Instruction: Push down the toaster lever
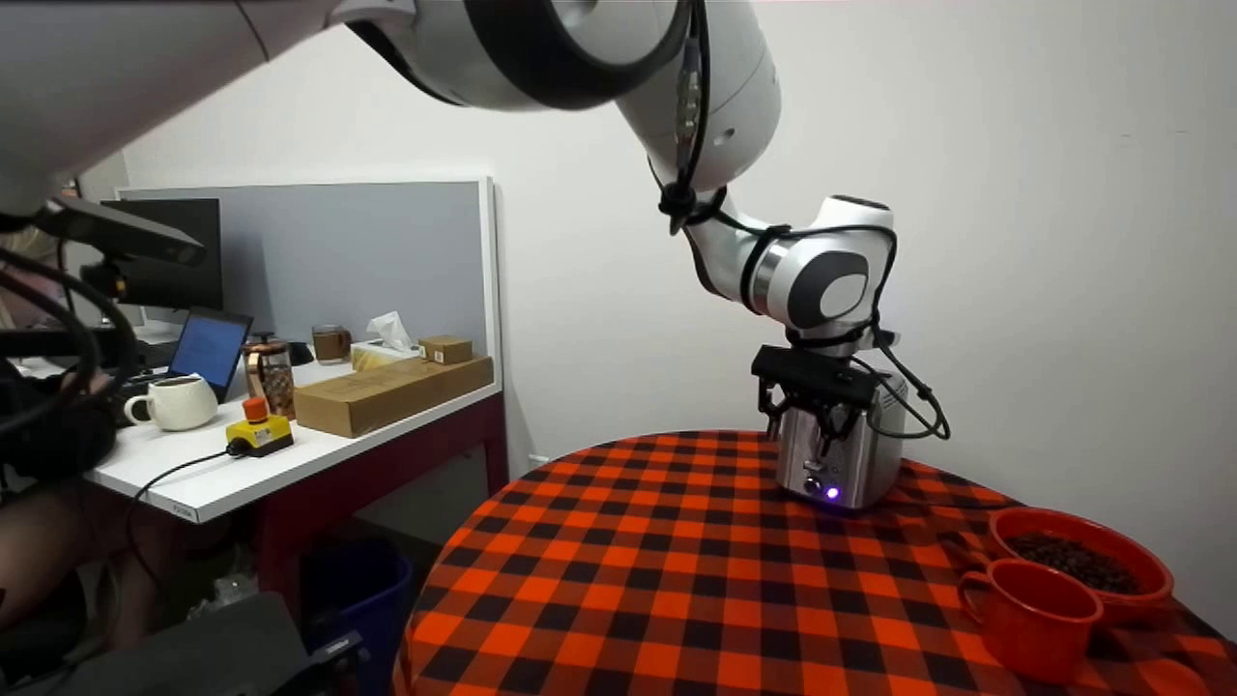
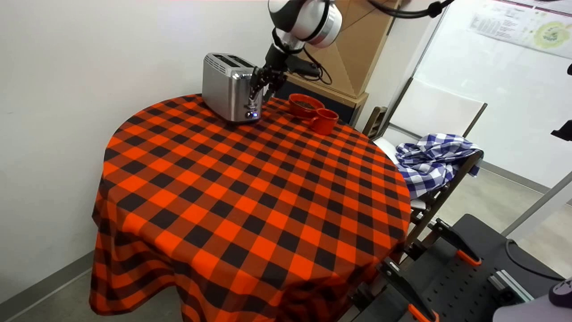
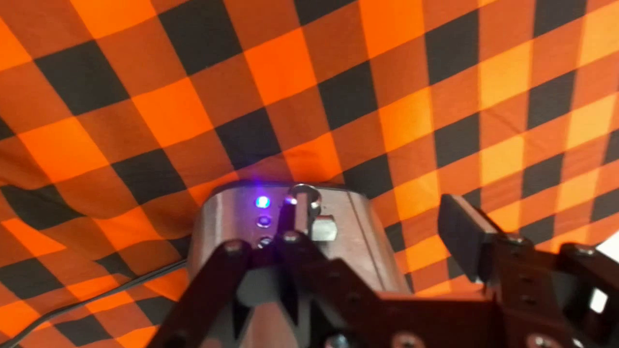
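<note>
A silver two-slot toaster (image 1: 870,454) stands on the checked tablecloth, upright against the wall; it also shows in both exterior views (image 2: 220,87) and the wrist view (image 3: 358,232). Its silver lever (image 3: 325,228) sits low on the front face, just above the round dial (image 3: 309,193). A blue-purple light (image 1: 832,493) glows beside the dial. My gripper (image 3: 378,208) is open and empty at the toaster's front, pointing down. In the wrist view one finger overlaps the dial and lies beside the lever; whether it touches is unclear. The other finger is out past the toaster's side.
A red mug (image 1: 1039,619) and a red bowl (image 1: 1150,580) of dark beans stand near the toaster on the round table (image 2: 250,201). The toaster's black cord (image 3: 96,302) runs along the cloth. A wall stands close behind the toaster. A cable loop hangs from the wrist.
</note>
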`<state>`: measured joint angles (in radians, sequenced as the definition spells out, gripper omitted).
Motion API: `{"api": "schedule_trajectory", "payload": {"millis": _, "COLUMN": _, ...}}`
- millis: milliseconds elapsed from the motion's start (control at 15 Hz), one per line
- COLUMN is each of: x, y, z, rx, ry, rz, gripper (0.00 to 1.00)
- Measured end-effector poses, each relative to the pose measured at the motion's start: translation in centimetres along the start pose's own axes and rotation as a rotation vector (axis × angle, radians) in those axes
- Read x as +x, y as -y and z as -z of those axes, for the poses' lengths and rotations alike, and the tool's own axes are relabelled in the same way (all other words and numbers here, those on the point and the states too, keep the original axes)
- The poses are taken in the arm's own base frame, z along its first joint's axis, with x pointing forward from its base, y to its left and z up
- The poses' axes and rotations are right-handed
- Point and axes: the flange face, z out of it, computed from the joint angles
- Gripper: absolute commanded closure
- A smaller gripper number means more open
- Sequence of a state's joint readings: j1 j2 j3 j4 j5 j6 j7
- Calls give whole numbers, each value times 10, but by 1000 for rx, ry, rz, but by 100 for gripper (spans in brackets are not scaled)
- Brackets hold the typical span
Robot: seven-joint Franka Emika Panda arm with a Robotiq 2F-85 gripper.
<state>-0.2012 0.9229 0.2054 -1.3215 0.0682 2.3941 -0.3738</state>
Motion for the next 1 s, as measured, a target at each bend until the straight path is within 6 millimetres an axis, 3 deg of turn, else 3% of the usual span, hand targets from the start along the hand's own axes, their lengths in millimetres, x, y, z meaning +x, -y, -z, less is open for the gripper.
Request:
{"api": "schedule_trajectory", "payload": {"millis": 333, "x": -30, "y": 56, "z": 56, "rx": 73, "ry": 137, "rz": 50, "gripper": 0}}
{"api": "schedule_trajectory", "payload": {"millis": 1000, "x": -146, "y": 119, "z": 160, "rx": -266, "ry": 398, "rz": 110, "gripper": 0}}
